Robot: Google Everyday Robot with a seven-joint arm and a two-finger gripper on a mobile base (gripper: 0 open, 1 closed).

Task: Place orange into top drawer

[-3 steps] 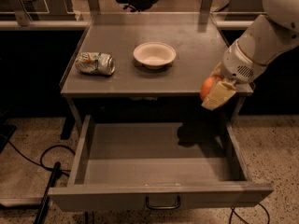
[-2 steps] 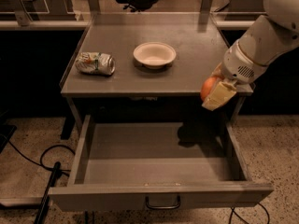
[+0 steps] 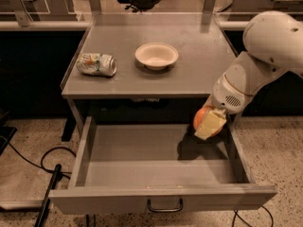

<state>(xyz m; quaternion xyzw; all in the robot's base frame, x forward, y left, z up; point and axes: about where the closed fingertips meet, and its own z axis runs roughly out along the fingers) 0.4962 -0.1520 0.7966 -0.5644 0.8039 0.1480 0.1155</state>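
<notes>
Hanging at about 4 o'clock from the middle of the camera view, the end effector (image 3: 207,123) is clamping the orange (image 3: 200,116) between its fingers. One pale finger is covering the fruit's near side, so only its upper left is showing. The orange is hanging in the air, just below the front lip of the surface (image 3: 199,77) and over the right rear corner of the top drawer (image 3: 142,150), not yet touching the drawer floor, where a dark shadow is lying beneath it.

The white arm (image 3: 265,56) is reaching in from 2 o'clock and bending down past the surface's right edge. That is probably why the fruit is hanging at the drawer's 3 o'clock side rather than over its middle. The drawer is standing well out toward 6 o'clock, its dark handle (image 3: 164,206) facing the camera, so the flat bottom is lying exposed to receive the fruit.

On the surface, a white bowl (image 3: 156,56) is sitting at 12 o'clock and a crushed can (image 3: 96,64) at 10 o'clock, both well apart from the end effector and out of its way.

The carry is looking nearly done. The firm grip is making sense at this height, since a round fruit released here could bounce or roll against the right wall. Lowering further and then parting the fingers appears to be what is left.
</notes>
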